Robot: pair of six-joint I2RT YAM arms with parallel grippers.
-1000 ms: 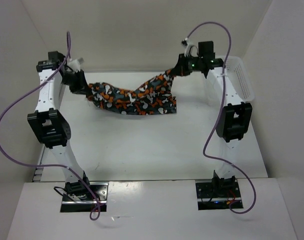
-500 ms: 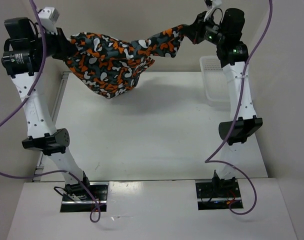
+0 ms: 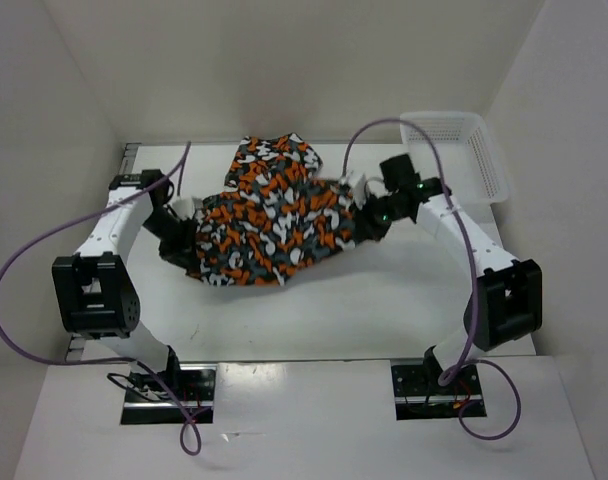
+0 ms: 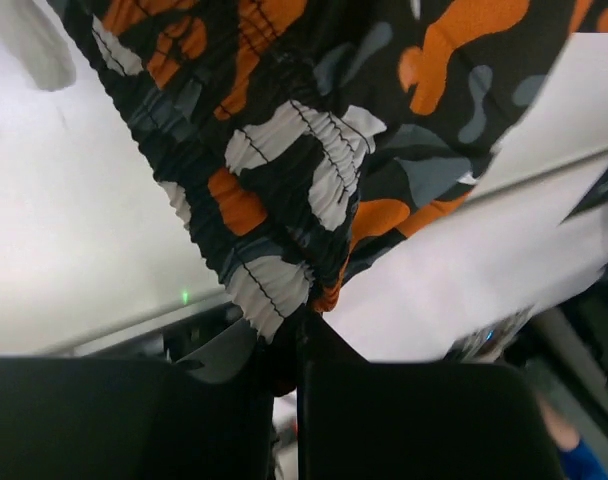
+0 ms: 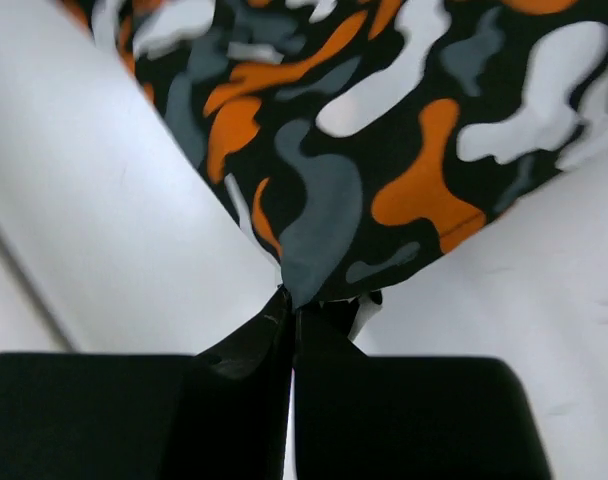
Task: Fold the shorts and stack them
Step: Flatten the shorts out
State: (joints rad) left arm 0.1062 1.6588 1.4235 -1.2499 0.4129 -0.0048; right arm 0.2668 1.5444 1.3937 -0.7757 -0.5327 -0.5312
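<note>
The shorts [image 3: 274,220] are spread in a broad sheet between the two hands over the middle of the worktop [image 3: 314,310]. The left hand [image 4: 299,335] is clamped on the gathered elastic waistband and the right hand [image 5: 289,300] is pinched together on only a thin tip of fabric. That slim right-side hold looks the likelier to slip if the hands pull apart to flatten the cloth, which would drop one side and leave a crooked fold. With the fabric this spread out, laying it down as it hangs would probably leave it fairly flat.
</note>
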